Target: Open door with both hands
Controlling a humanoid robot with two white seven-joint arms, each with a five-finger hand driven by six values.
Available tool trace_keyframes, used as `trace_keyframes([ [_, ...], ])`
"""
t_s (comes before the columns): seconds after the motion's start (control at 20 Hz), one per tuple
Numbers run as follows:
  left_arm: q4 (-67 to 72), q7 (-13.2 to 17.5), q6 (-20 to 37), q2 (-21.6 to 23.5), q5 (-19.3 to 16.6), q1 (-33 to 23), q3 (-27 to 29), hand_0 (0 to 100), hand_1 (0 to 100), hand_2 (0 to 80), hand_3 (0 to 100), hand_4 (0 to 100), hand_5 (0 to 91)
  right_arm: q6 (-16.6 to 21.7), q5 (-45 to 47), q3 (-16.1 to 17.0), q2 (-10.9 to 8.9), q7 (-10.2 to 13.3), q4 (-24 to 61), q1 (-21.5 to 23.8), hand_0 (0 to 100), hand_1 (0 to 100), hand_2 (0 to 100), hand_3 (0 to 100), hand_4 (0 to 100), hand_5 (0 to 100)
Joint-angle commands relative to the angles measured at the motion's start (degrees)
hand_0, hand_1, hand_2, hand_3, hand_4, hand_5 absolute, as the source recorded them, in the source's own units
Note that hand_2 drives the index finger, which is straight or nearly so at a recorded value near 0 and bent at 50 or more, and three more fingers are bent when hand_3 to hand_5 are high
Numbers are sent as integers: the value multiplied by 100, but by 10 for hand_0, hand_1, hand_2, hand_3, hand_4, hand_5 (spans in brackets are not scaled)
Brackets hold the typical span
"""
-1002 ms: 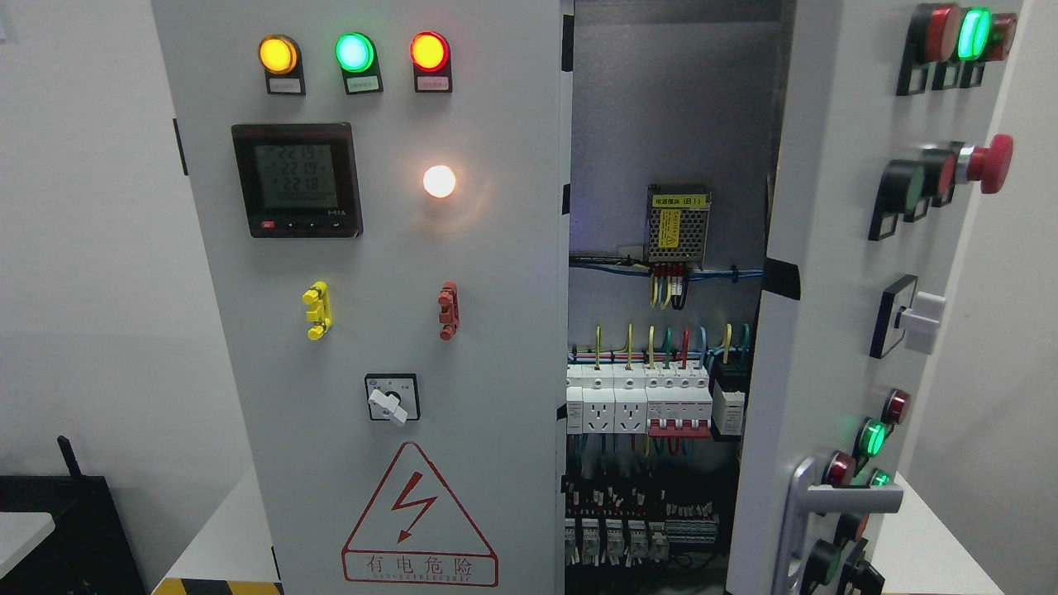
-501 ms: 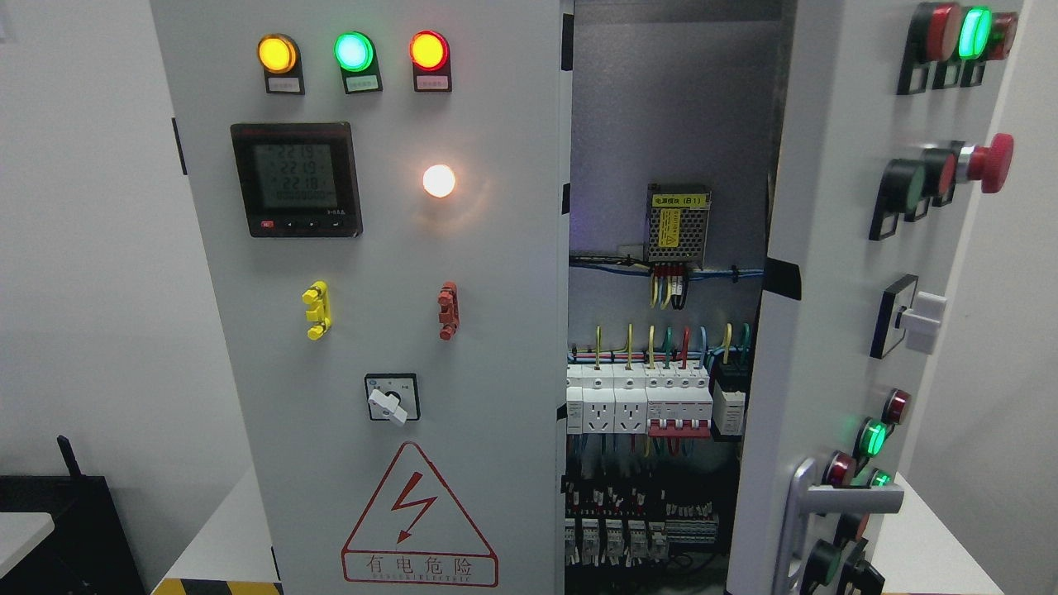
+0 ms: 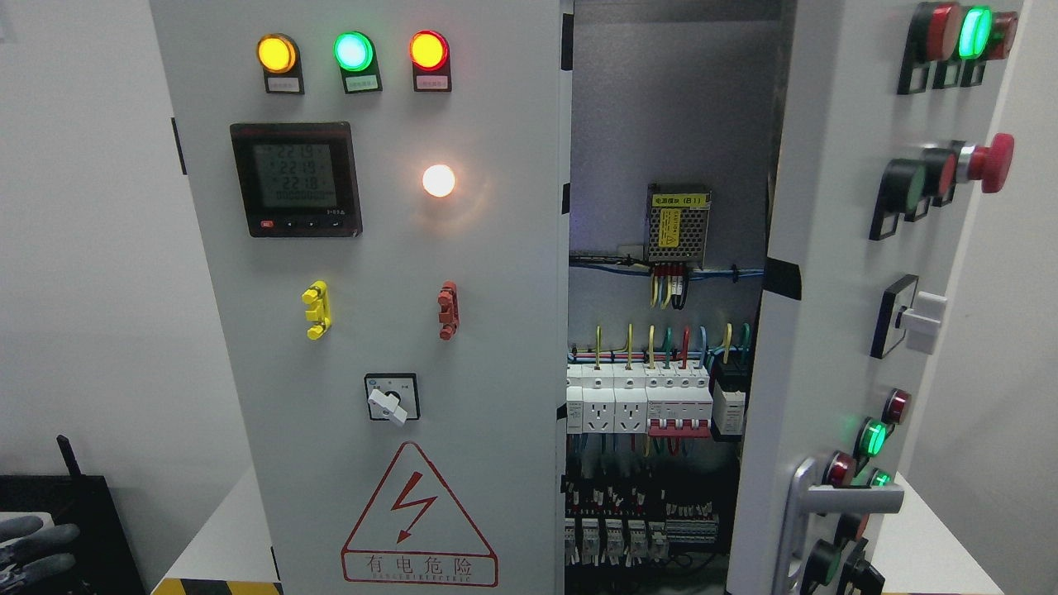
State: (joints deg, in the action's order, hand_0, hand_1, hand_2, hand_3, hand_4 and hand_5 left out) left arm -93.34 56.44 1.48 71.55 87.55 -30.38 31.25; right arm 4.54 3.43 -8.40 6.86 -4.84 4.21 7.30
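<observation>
The grey electrical cabinet fills the head view. Its left door (image 3: pixel 496 330) is closed and carries three lamps, a digital meter (image 3: pixel 296 179), a rotary switch (image 3: pixel 392 398) and a warning triangle. The right door (image 3: pixel 818 273) is swung open toward me, its silver lever handle (image 3: pixel 831 500) low on its face. Between the doors I see the wired interior with breakers (image 3: pixel 653 405). My left hand (image 3: pixel 33 549), in a grey glove, shows only as outstretched fingers at the lower left edge, far from both doors and holding nothing. My right hand is out of view.
A black box with an antenna (image 3: pixel 74 504) stands at the lower left, just behind my left hand. The cabinet sits on a white table (image 3: pixel 227 537) with a yellow-black striped front edge. White walls flank the cabinet on both sides.
My left hand's gloved fingers have come into view at the lower left edge; before, no hand was visible. Both doors stay as they were.
</observation>
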Motion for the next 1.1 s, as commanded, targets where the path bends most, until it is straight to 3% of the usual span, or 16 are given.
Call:
trace_keyframes([
  [0.0, -307, 8, -60, 958, 86, 670, -476, 0, 0, 0, 0, 0, 0, 3, 0, 5, 0, 1, 0, 0, 383, 0, 0, 0, 0, 0],
  [0.3, -290, -27, -86, 879, 25, 5087, -5166, 0, 0, 0, 0, 0, 0, 3, 0, -4, 0, 1, 0, 0, 383, 0, 0, 0, 0, 0],
  [0.5, -272, -54, -86, 738, -19, 6998, -7269, 0, 0, 0, 0, 0, 0, 3, 0, -4, 0, 1, 0, 0, 382, 0, 0, 0, 0, 0],
  [0.7, -246, -221, -86, 483, -81, 9282, -9825, 0, 0, 0, 0, 0, 0, 3, 0, 5, 0, 1, 0, 0, 382, 0, 0, 0, 0, 0],
  [0.85, -237, -221, -77, 238, -28, 10261, -10875, 0, 0, 0, 0, 0, 0, 3, 0, -4, 0, 1, 0, 0, 382, 0, 0, 0, 0, 0],
  [1.05, -176, -230, -51, -237, 182, 10650, -11448, 0, 0, 0, 0, 0, 0, 3, 9, -4, 0, 1, 0, 0, 383, 0, 0, 0, 0, 0],
])
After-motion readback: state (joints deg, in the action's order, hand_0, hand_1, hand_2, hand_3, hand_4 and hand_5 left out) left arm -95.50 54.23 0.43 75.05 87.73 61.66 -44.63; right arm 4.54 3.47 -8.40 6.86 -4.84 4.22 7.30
